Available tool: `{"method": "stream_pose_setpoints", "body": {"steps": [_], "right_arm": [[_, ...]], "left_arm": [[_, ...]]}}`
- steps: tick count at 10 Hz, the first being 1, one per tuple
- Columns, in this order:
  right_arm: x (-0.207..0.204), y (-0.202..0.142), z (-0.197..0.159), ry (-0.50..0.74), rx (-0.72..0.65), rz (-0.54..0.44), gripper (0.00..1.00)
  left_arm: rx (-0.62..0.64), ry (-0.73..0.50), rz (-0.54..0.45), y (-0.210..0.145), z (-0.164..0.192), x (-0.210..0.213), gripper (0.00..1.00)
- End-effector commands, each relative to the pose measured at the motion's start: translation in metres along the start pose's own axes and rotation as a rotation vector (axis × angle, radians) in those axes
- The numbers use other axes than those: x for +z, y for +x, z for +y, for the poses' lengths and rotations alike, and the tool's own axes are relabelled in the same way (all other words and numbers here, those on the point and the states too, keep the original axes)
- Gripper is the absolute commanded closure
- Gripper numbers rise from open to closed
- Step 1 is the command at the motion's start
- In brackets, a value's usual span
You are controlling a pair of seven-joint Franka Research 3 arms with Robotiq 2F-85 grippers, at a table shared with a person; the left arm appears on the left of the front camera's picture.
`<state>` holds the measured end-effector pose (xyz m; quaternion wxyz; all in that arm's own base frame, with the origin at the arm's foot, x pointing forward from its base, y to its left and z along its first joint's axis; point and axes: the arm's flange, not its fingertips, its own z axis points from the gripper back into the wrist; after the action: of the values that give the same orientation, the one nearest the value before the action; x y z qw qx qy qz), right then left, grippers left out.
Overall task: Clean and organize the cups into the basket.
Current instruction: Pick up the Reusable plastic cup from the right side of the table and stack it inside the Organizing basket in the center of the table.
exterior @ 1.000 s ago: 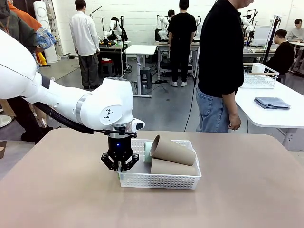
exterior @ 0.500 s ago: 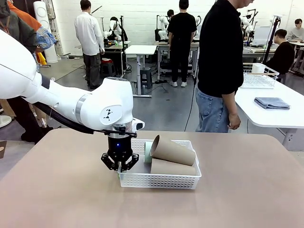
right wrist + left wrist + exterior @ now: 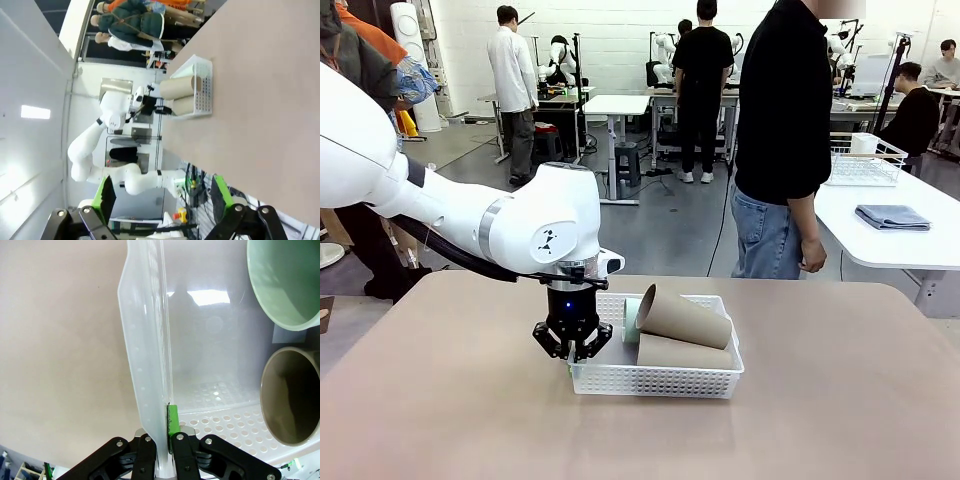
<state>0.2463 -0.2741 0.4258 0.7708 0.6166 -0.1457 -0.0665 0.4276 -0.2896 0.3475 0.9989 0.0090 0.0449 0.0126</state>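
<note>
Pinching the white basket's (image 3: pixel 655 380) left end wall, the left gripper (image 3: pixel 571 352) is clamped tight on the plastic — inside lie two tan cups (image 3: pixel 685 317) and a mint cup (image 3: pixel 282 282) — while the right gripper (image 3: pixel 162 205) hangs wide open, well away.

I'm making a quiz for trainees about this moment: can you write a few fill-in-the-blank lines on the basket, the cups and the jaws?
1. The left gripper has its jaws shut on the basket's ____.
2. The cups in the basket lie on their ____.
3. The green cup lies beside a ____ one.
4. The right gripper has its jaws ____.

Missing words: wall; sides; brown; open
</note>
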Motion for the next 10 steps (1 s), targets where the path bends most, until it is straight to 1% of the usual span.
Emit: {"method": "stream_pose_setpoints", "body": {"steps": [1,3,4,10], "right_arm": [[0.0164,0.0052,0.0007,-0.005,-0.004,0.059,0.00],[0.0117,0.0101,0.0022,0.020,0.014,0.064,0.00],[0.0101,0.0044,0.0052,0.006,-0.007,0.044,0.00],[0.0101,0.0044,0.0052,0.006,-0.007,0.044,0.00]], "left_arm": [[-0.001,0.004,-0.001,-0.0021,0.0008,-0.0011,1.00],[-0.001,0.004,-0.001,-0.0021,0.0008,-0.0011,1.00],[-0.001,0.004,-0.001,-0.0021,0.0008,-0.0011,1.00],[-0.001,0.004,-0.001,-0.0021,0.0008,-0.0011,1.00]]}}
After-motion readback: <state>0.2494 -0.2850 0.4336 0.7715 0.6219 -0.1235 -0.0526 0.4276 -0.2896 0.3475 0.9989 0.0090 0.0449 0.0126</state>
